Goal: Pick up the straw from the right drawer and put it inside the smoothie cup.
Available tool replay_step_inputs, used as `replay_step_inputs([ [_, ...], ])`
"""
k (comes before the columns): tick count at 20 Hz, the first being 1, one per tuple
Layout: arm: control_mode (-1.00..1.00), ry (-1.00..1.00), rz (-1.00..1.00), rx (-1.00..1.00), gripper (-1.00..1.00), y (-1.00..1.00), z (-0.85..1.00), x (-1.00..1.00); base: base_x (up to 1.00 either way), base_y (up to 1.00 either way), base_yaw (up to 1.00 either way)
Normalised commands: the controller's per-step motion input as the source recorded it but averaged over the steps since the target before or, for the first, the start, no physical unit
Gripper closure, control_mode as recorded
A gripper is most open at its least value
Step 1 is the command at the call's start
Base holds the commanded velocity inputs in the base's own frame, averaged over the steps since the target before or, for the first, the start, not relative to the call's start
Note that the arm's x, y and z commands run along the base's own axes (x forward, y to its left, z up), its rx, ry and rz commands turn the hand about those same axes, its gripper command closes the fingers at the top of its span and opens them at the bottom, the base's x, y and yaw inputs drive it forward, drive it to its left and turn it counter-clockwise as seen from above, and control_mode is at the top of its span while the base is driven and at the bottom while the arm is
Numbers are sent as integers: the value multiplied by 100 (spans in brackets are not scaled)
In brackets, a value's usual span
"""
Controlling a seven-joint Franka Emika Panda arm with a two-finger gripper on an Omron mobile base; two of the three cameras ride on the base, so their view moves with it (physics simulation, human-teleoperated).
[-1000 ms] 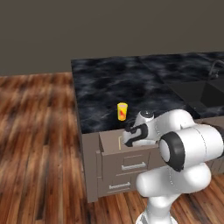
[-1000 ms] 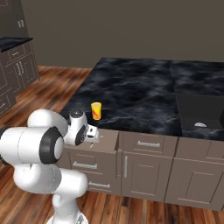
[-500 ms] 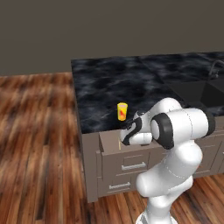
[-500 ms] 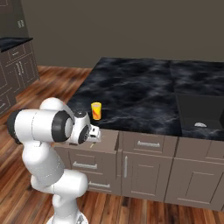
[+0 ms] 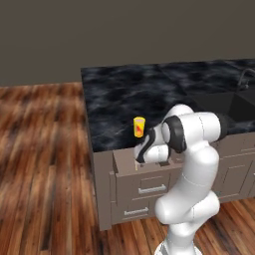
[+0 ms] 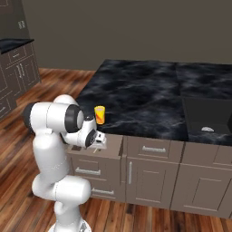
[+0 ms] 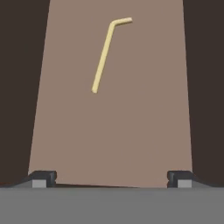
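The straw, thin and pale tan with a bent top, lies flat on the floor of the open right drawer. It is in the upper half of the hand view, well ahead of my fingertips. My gripper is open and holds nothing. In the base views it hangs over the pulled-out right drawer, pointing down into it. The smoothie cup, yellow-orange with a red mark, stands upright on the black marble counter just behind the drawer.
A dark sink is set into the counter to the right. One closed drawer front with a silver handle sits under the open one. Grey cabinets line the far left wall. Wood floor surrounds the island.
The arm's elbow and shoulder have swung up from a low folded pose to an upright one. The hand stays over the open drawer with its jaws open.
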Motion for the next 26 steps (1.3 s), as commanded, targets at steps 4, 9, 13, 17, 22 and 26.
replay_step_inputs([
  [4, -100, 14, 0, -1, -100, 0, -27, 22, 0, 0, 0],
  [9, -100, 16, 0, -2, -100, 0, -34, 4, 0, 0, 0],
  [13, -100, 21, 0, -3, -100, 0, -33, -12, 0, 0, 0],
  [17, -100, 25, 0, 0, -100, 0, -17, -63, 0, 0, 0],
  [22, -100, 16, 0, 0, -100, -1, 0, -89, 0, 0, 0],
  [26, -100, 10, 2, 0, -100, -12, 6, -100, 0, 0, 0],
])
